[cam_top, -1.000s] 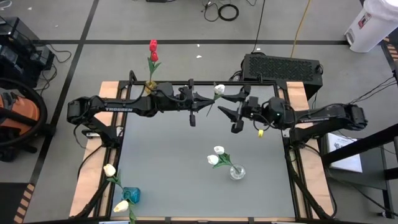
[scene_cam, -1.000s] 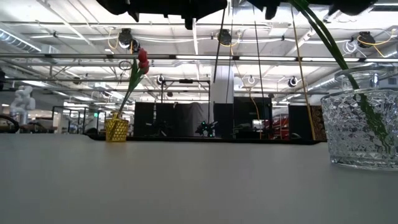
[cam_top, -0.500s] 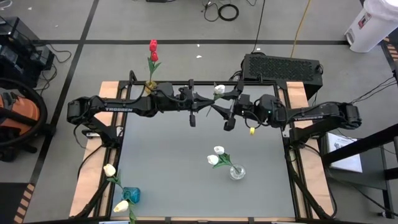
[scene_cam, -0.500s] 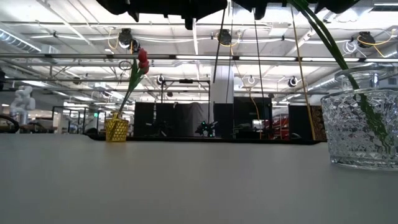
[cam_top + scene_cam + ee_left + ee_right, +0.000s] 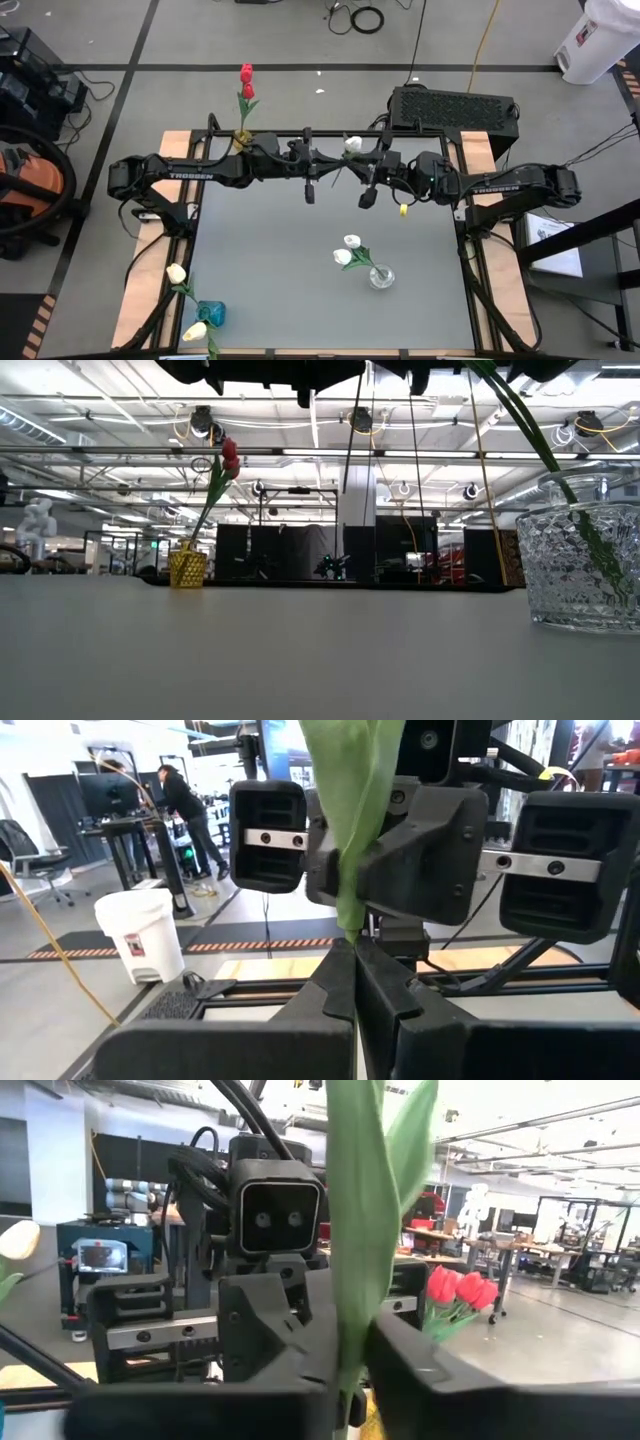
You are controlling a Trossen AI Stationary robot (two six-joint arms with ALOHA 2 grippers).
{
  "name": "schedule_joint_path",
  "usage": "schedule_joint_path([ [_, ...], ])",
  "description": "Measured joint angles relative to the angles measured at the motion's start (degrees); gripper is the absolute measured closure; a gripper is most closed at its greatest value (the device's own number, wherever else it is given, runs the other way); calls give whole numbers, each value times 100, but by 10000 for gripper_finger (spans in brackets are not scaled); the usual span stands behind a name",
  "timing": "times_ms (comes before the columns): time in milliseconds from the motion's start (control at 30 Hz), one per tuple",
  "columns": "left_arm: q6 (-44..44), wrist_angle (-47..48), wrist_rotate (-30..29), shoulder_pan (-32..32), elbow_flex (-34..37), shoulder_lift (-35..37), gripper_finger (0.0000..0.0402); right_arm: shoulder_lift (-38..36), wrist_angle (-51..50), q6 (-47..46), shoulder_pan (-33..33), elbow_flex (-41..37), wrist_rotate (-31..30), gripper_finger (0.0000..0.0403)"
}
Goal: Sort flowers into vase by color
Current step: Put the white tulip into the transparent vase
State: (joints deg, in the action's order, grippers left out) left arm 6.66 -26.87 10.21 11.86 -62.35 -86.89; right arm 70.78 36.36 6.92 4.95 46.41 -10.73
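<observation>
Above the table's far edge, mid-air: handover point where both grippers meet on one flower.
Item in transit: white tulip (image 5: pixel 352 144), head up near the far rail, stem slanting down between the two grippers, off the table.
Change: right gripper (image 5: pixel 368 185) has moved in from farther right and drawn its fingers from wide to narrow around the stem; the right wrist view shows stem and leaf pinched between them.
Left gripper (image 5: pixel 312 181): fingers fully together on the same stem, seen clamped in the left wrist view.
Meaning for task: judged a handover in progress; the flower is held from both sides, so the left release looks like the next step.
Left arm pose: stretched level along the far edge, pointing right.
Right arm pose: stretched level, pointing left, nose to nose with the other.
Clear glass vase (image 5: pixel 381 277): two white tulips, centre right of the table.
Gold vase (image 5: pixel 240 136): red tulips, far left edge.
Blue vase (image 5: pixel 210 313): cream tulips, near left corner.
Yellow tag (image 5: pixel 403 210): on the right arm's cable loop; moves with the arm.
</observation>
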Motion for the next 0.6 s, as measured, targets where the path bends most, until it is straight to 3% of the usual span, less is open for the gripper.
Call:
schedule_joint_path([
  [100,0,0,-2,0,0,0,402,0,7,99,0,0,-4,392],
  [367,0,70,-15,0,2,0,400,-6,-160,213,-2,0,-132,399],
  [600,-17,48,-15,0,4,-3,367,-7,-247,235,-2,0,-135,401],
])
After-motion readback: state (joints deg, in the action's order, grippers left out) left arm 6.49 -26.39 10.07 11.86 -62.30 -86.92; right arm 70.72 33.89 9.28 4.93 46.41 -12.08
